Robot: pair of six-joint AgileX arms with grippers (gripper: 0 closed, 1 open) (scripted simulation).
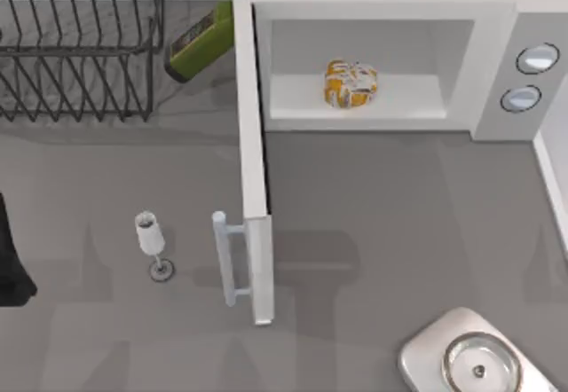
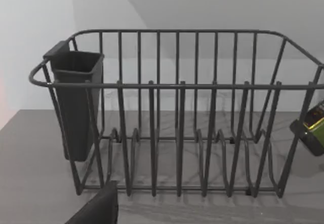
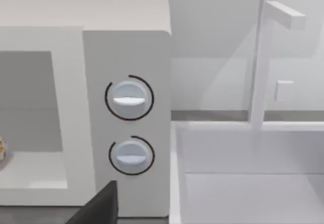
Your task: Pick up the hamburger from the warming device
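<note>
The hamburger, a small lumpy yellow-orange and white item, lies on the floor of the warming device's cavity, near its middle. The warming device is a white microwave at the back of the table; its door stands swung fully open toward the front, bar handle on its left face. In the right wrist view the two-knob panel is straight ahead, with a sliver of the hamburger at the picture's edge. A dark part of my right gripper shows low there. My left gripper faces the dish rack; that arm is parked at the table's left edge.
A wire dish rack with a dark cup stands at the back left, a green bottle lying between it and the microwave. A wine glass stands left of the door. A metal basin sits front right, a white sink unit right of the microwave.
</note>
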